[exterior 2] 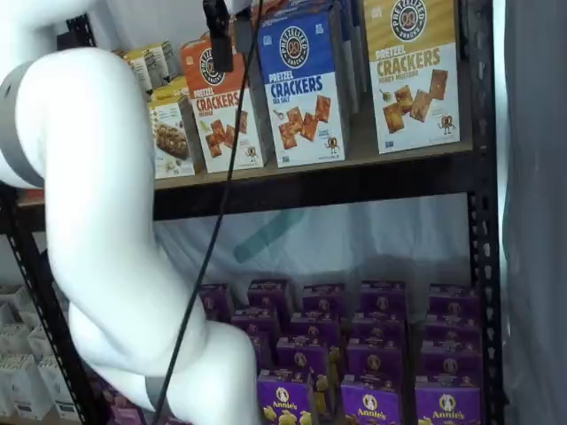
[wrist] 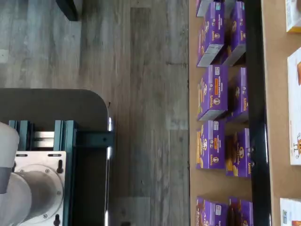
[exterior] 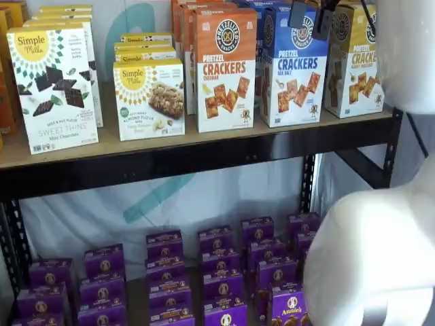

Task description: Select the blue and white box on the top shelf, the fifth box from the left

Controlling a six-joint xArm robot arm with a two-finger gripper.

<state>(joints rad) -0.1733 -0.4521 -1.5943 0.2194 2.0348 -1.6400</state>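
The blue and white box (exterior: 293, 68) stands upright on the top shelf (exterior: 204, 153), between an orange-topped carton (exterior: 225, 68) and a yellow-topped carton (exterior: 353, 61). It shows in both shelf views (exterior 2: 303, 88). My gripper (exterior: 310, 17) hangs from the view's top edge, in front of the blue box's upper part, with only its black fingers showing. A gap shows between the two fingers and nothing is in them. In a shelf view the gripper (exterior 2: 230, 35) lies over the orange carton (exterior 2: 217, 106), a cable beside it. The wrist view shows the shelf's black rail (wrist: 254, 113).
Simple Mills boxes (exterior: 54, 85) fill the shelf's left part. Several purple boxes (exterior: 217, 272) sit on the lower level, also in the wrist view (wrist: 221, 94). My white arm (exterior 2: 106, 221) fills the foreground. A dark mount with teal brackets (wrist: 61, 136) shows over the wood floor.
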